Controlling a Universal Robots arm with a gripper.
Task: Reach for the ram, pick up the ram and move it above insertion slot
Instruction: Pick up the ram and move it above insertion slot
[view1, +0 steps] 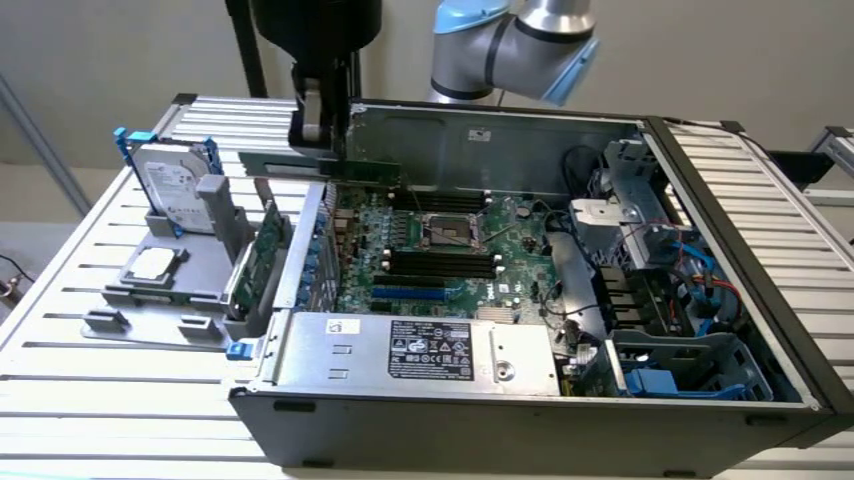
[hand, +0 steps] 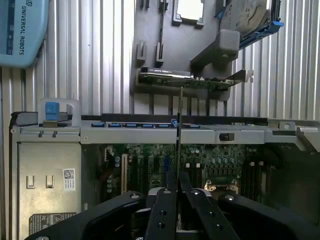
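My gripper (view1: 320, 138) hangs over the back left corner of the open computer case (view1: 534, 420), shut on the ram (view1: 375, 172). The ram is a thin green stick held lengthwise and level, just above the case's left wall. In the wrist view the ram (hand: 179, 130) shows edge-on as a thin line running out from between the black fingers (hand: 165, 210) of my gripper (hand: 178, 182). The black insertion slots (view1: 434, 262) lie on the motherboard (view1: 514, 225), lower and toward the exterior view's right of the ram.
A grey holder (view1: 160, 300) on the slatted table at the exterior view's left carries a hard drive (view1: 174, 190), a broader green card (view1: 256, 260) and a processor (view1: 150, 263). The power supply (view1: 414, 350) fills the case's front. Cables and blue drive bays (view1: 667, 300) crowd its right side.
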